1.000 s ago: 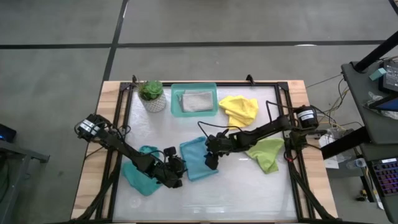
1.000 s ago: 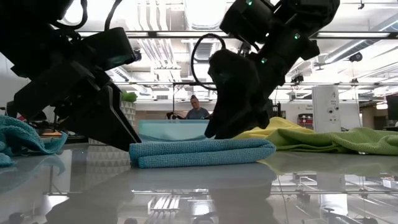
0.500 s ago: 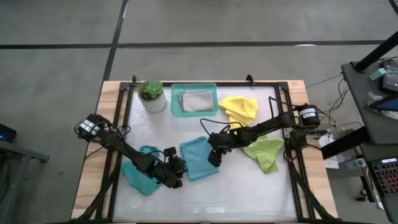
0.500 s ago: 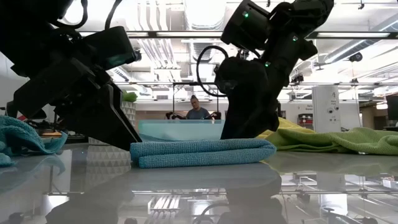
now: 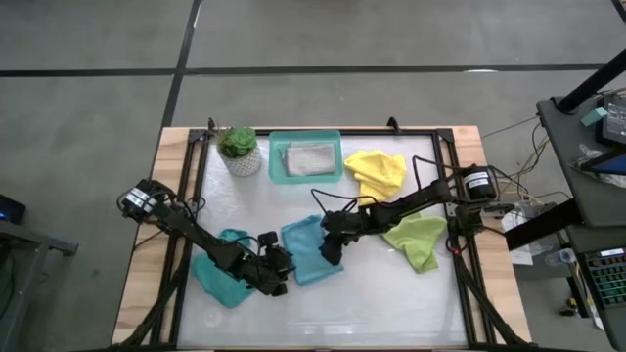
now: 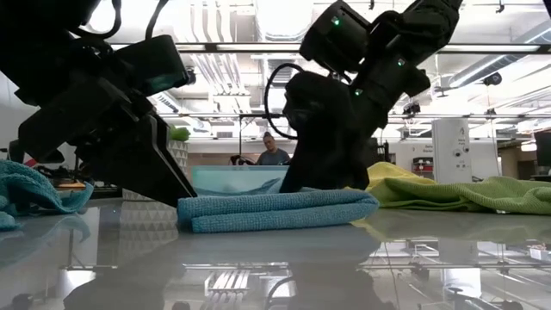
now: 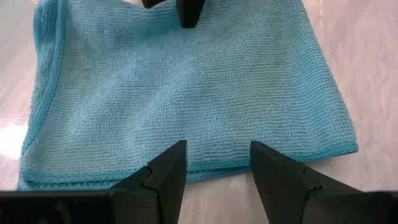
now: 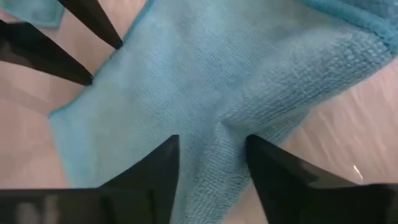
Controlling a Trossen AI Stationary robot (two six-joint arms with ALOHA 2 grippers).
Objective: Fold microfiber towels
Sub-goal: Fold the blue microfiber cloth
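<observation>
A folded teal-blue towel (image 5: 311, 250) lies flat on the table between my two grippers; it also shows in the low view (image 6: 275, 210). My left gripper (image 5: 284, 274) is open at the towel's near left edge (image 7: 205, 167). My right gripper (image 5: 331, 250) is open and down on the towel's right part (image 8: 186, 93). A second teal-blue towel (image 5: 223, 277) lies crumpled under my left arm. A yellow towel (image 5: 377, 171) and a lime green towel (image 5: 419, 242) lie at the right. A light grey towel (image 5: 309, 157) lies in the teal tray (image 5: 277, 161). My left gripper's open fingertips (image 7: 174, 155) stand over the folded towel's near edge; I cannot tell whether they touch it. My right gripper comes at the towel from above, slanting from the table's right. Its open fingertips (image 8: 165, 149) sit on the top layer, with a raised wrinkle (image 8: 217, 127) between them. The towel lies on the table.
A small potted plant (image 5: 238, 147) stands at the far left beside the tray. A black frame (image 5: 450, 186) runs around the white work surface. Bare table lies along the near edge (image 5: 372, 303). A person sits far off in the room (image 6: 272, 151).
My right gripper has gone a little toward the table's right edge and then back toward the left over the folded towel, staying low. The towel stays flat in place.
</observation>
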